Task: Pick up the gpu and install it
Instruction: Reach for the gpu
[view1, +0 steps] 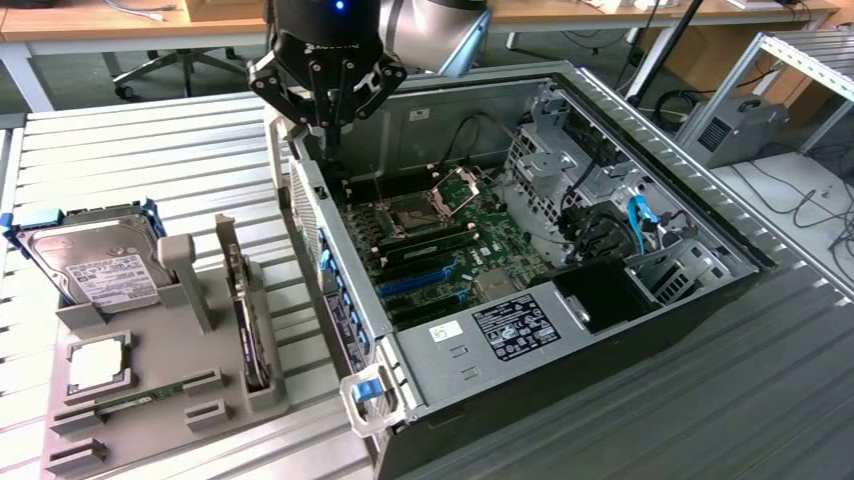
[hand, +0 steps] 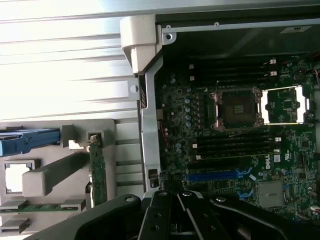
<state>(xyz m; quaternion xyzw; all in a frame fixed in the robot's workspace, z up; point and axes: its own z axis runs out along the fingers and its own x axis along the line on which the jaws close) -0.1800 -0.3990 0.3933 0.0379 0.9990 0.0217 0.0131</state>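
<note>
gpu (view1: 248, 325) upright in gray holder (view1: 174, 405) | end effector (view1: 324, 125) narrow, holding nothing, over computer case (view1: 601, 400) edge

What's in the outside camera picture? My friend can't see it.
The robot's black pincer, shut, hangs over one edge of an open computer case. On the exterior view's left, the gpu stands on edge in a grey holder, near a hard drive.

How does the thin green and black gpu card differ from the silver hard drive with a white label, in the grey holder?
The gpu is a thin dark card with a silver bracket; the hard drive is a thicker silver box. The hard drive sits in a blue frame; the gpu has none. Both stand in slots of the grey holder.
</note>
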